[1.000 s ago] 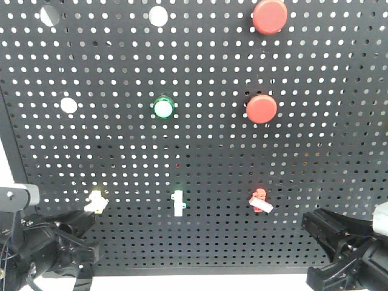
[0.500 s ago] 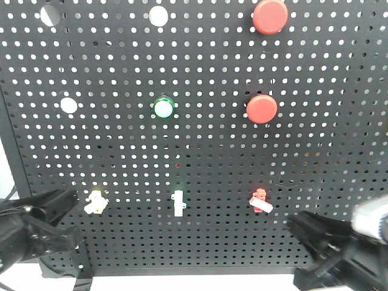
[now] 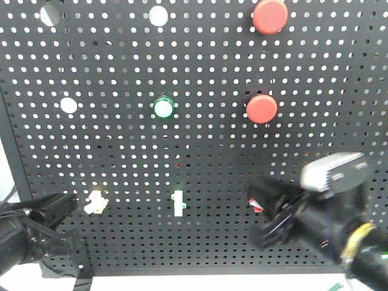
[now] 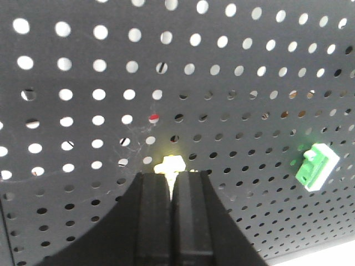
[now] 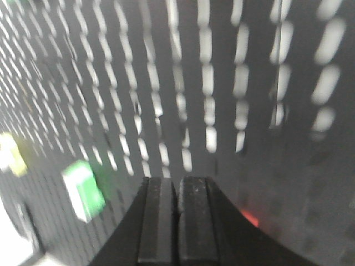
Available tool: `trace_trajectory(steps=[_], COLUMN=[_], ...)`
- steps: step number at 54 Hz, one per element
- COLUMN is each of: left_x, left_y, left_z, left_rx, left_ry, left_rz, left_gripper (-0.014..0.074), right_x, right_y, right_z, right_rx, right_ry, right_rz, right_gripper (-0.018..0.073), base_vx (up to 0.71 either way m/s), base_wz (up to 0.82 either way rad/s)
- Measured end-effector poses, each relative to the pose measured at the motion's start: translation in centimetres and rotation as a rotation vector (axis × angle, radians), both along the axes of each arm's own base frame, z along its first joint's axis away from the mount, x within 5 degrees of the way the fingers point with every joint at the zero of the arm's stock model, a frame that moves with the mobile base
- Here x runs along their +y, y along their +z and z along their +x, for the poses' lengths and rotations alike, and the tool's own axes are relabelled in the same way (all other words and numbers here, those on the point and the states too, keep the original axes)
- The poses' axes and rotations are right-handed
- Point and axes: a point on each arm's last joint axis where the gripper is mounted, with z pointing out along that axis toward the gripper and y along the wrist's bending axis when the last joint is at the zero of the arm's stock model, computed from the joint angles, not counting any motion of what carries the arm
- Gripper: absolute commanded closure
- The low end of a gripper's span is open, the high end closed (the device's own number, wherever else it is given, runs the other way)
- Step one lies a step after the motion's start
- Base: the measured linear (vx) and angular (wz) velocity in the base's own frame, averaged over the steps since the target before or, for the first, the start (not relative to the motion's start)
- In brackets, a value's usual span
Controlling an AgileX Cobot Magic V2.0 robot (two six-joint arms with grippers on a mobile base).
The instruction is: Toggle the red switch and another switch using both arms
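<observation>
On the black pegboard [image 3: 200, 139] the red switch [image 3: 257, 208] is almost covered by my right gripper [image 3: 252, 193], whose shut fingers reach it from the lower right. In the right wrist view only a blurred red glow of the red switch [image 5: 249, 218] shows, just right of the shut right gripper [image 5: 177, 180]. The other switch, pale yellow [image 3: 96, 201], sits at the lower left. My left gripper [image 3: 68, 205] hovers a little to its left, apart from it. The left wrist view has the pale yellow switch [image 4: 170, 165] just beyond the shut left gripper [image 4: 173, 178].
A green-based white-lever toggle [image 3: 177, 203] sits between the two switches. Above are a green round button [image 3: 163, 108], two big red push buttons [image 3: 262, 108], [image 3: 270, 16], and white caps [image 3: 68, 105]. The board's bottom edge runs just under the grippers.
My right gripper has swung up and left from the lower right corner onto the red switch, now covering it. The left gripper has barely moved in the last half second.
</observation>
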Motion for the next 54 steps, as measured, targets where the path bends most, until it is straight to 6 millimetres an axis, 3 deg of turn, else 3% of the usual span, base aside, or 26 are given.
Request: trace_trajectory(steps=[22,54], left_x=[0.0,0.0], left_y=[0.0,0.0], left_z=[0.0,0.0], left_rx=[0.001,0.001], left_ry=[0.0,0.0], left_rz=[0.0,0.0], left_gripper=[0.0594,0.0594], right_x=[0.5,1.2], right_y=[-1.8,-2.2], right_z=[1.1,0.0], right_rx=[0.043,0.079], right_ry=[0.008,0.143], right_rz=[-0.039,-0.124], right_gripper=[0.0566,0.0566], base_vx=[0.0,0.0], base_wz=[0.0,0.0])
